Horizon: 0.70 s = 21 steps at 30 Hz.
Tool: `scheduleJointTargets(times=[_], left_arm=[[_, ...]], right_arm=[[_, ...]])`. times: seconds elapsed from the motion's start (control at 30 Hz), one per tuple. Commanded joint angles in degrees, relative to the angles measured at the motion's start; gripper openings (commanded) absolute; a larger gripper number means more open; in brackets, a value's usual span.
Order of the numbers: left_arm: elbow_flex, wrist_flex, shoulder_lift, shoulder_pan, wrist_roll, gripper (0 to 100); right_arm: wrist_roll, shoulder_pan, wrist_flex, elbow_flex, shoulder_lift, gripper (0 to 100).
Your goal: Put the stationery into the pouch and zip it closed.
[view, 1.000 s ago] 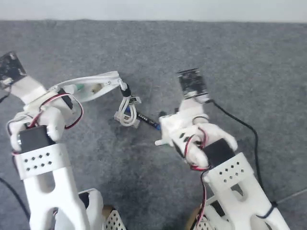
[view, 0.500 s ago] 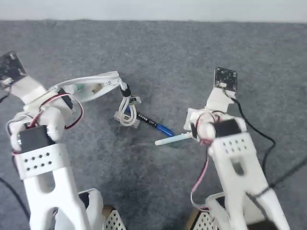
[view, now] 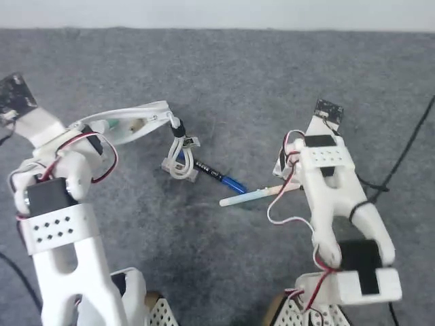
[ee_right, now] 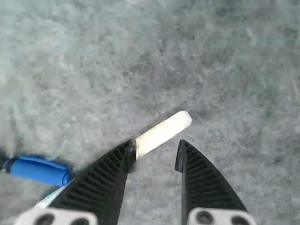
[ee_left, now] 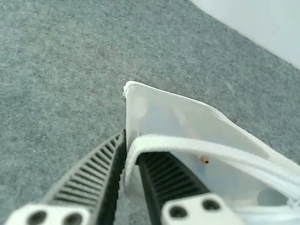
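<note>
The open, empty right end effector (ee_right: 155, 149) meets the pale plastic pen (ee_right: 163, 131) on the grey desk (ee_right: 234, 56) off-centre, so closing may flick it aside; the left end effector (ee_left: 131, 143) clamps the translucent white pouch (ee_left: 187, 123).

The grey, felt-like surface (view: 224, 81) carries a dark pen with a blue cap (view: 217, 177) lying slantwise near its middle, a pale pen (view: 246, 197) just beside that cap, and a white looped cord (view: 179, 163) at the dark pen's other end.
</note>
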Motion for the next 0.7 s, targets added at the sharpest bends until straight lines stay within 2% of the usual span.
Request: scheduleJointTargets(times=[0.0,0.4,0.53,0.6,0.67], left_arm=[[-2.2,-0.9,-0.5,-0.2,1.1,1],[-2.2,-0.9,-0.5,-0.2,1.1,1],[-2.2,-0.9,-0.5,-0.2,1.1,1],[-2.2,-0.9,-0.5,-0.2,1.1,1],[-2.2,-0.9,-0.5,-0.2,1.1,1]], right_arm=[[-0.7,0.7,0.5,-5.1,2.5,13.2],[-0.6,3.0,0.6,-10.8,12.4,12.5],[-0.2,2.9,1.3,-11.6,13.7,4.7],[2.9,2.5,3.4,-12.6,13.8,0.0],[4.0,2.5,5.5,-13.5,13.4,1.2]])
